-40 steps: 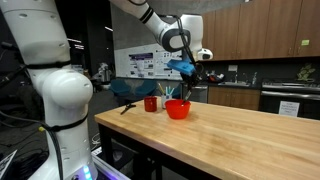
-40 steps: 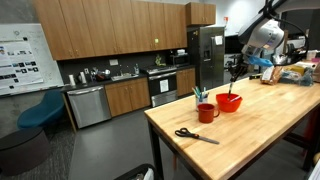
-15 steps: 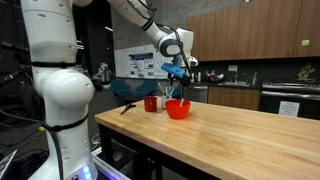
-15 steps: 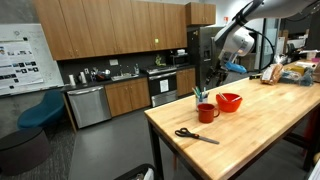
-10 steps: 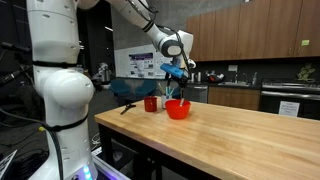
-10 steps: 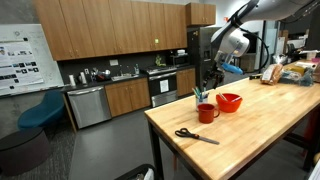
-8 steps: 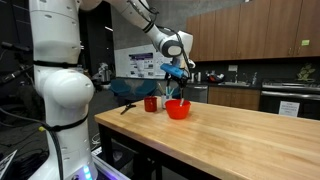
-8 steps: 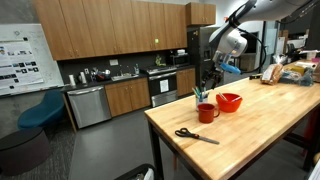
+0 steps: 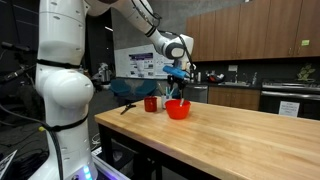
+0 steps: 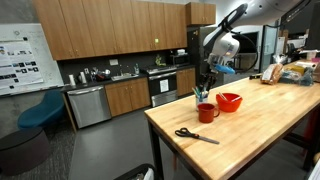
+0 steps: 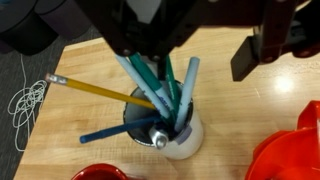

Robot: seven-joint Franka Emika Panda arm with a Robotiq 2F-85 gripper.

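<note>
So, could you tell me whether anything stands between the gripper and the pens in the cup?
Nothing visible does: the gripper hangs right above the pens standing in the cup, and the red bowl sits off to one side.

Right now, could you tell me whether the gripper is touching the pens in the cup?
Cannot tell. In the wrist view the gripper hangs over the pens, hiding their tops; exterior views are too distant.

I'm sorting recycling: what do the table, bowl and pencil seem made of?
Table: wood, satin, plank seams and grain show. Bowl: likely plastic, perhaps glazed ceramic; smooth glossy red. Pencil: probably painted wood, slim yellow shaft.
</note>
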